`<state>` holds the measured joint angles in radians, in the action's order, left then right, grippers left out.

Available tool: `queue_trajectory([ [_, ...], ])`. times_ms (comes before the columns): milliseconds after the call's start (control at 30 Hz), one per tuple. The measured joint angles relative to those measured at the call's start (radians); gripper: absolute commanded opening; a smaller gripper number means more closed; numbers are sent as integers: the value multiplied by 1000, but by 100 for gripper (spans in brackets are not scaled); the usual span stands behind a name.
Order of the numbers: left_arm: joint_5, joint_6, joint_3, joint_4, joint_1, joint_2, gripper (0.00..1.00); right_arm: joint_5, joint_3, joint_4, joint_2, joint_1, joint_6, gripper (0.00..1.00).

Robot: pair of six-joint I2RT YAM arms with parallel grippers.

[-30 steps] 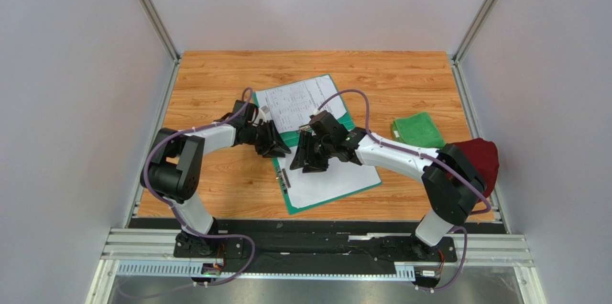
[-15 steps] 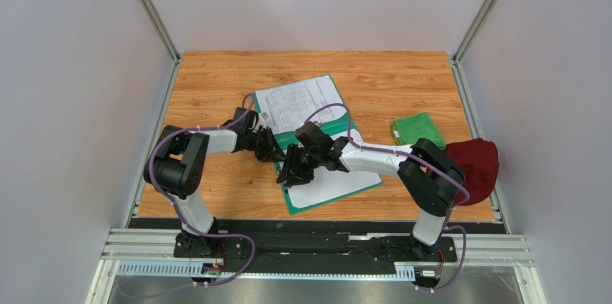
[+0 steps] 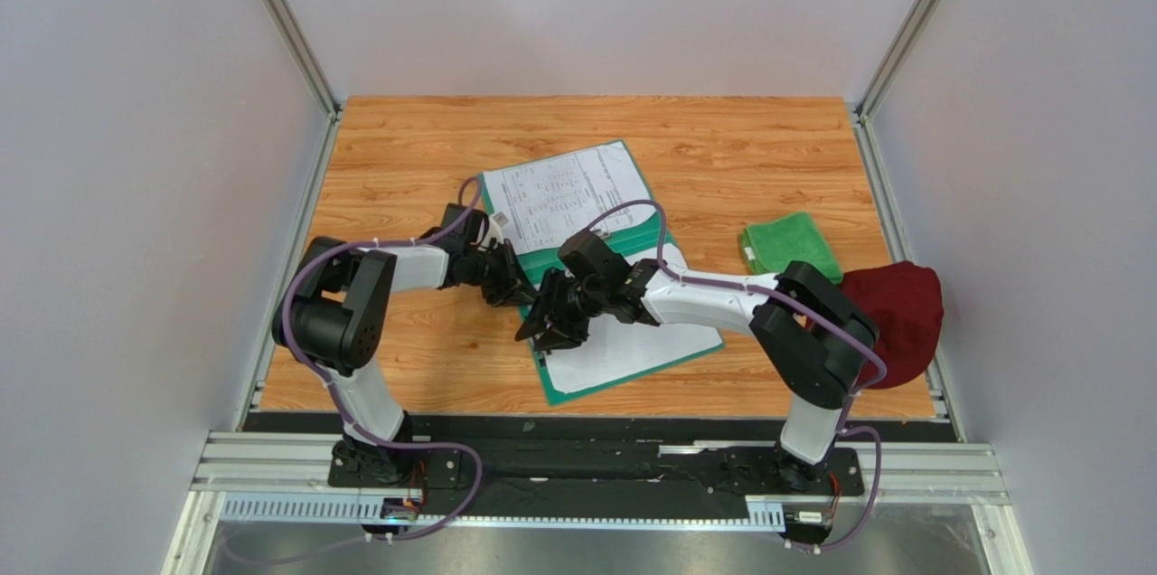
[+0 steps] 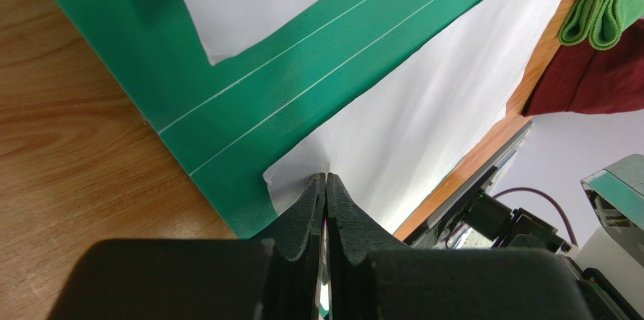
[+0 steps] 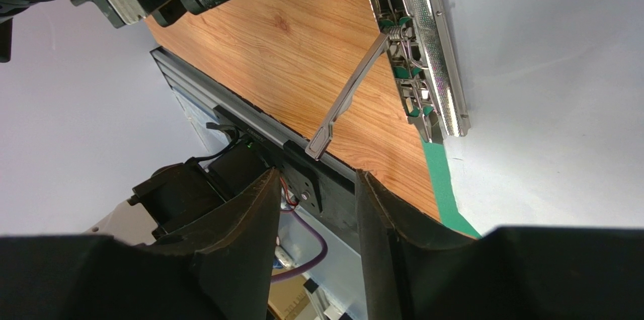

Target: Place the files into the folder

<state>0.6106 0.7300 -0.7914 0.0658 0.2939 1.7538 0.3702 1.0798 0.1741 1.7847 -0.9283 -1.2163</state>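
Observation:
The teal-green folder lies open in the middle of the table. A printed sheet lies on its far half and a blank white sheet on its near half. My left gripper is at the folder's left edge. In the left wrist view it is shut on the corner of the white sheet, over the green folder. My right gripper is open at the left edge of the folder's near half. In the right wrist view it is just below the tip of the raised lever of the metal clip.
A bright green folded cloth and a dark red cloth lie at the right of the table, behind my right arm. Grey walls and metal rails close in the table on three sides. The two grippers are very close together.
My right gripper has moved left and nearer, from over the white sheet to the clip at the left edge of the folder's near half. My left gripper has drawn back slightly along the folder's left edge.

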Motion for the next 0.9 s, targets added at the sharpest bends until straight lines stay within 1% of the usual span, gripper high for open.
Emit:
queue_trajectory([
  [67,5,0,0,-4,0,3,8,0,0,1,0,0,-10,43],
  [133,6,0,0,-5,0,3,8,0,0,0,0,3,-23,39],
  [200,6,0,0,-6,0,3,8,1,0,0,1,8,-36,38],
  [333,9,0,2,-10,0,4,8,6,0,0,7,22,-65,31],
  [500,9,-1,2,-10,0,4,7,6,0,-1,10,34,-86,30],
  [600,9,-1,2,-10,0,4,7,6,1,-7,24,37,-97,24],
  [667,9,-1,2,-10,0,4,7,8,2,-10,37,38,-104,23],
  [867,9,-1,2,-10,0,4,7,9,2,-19,47,40,-116,8],
  [900,9,-1,2,-10,0,4,7,9,2,-18,47,40,-118,3],
])
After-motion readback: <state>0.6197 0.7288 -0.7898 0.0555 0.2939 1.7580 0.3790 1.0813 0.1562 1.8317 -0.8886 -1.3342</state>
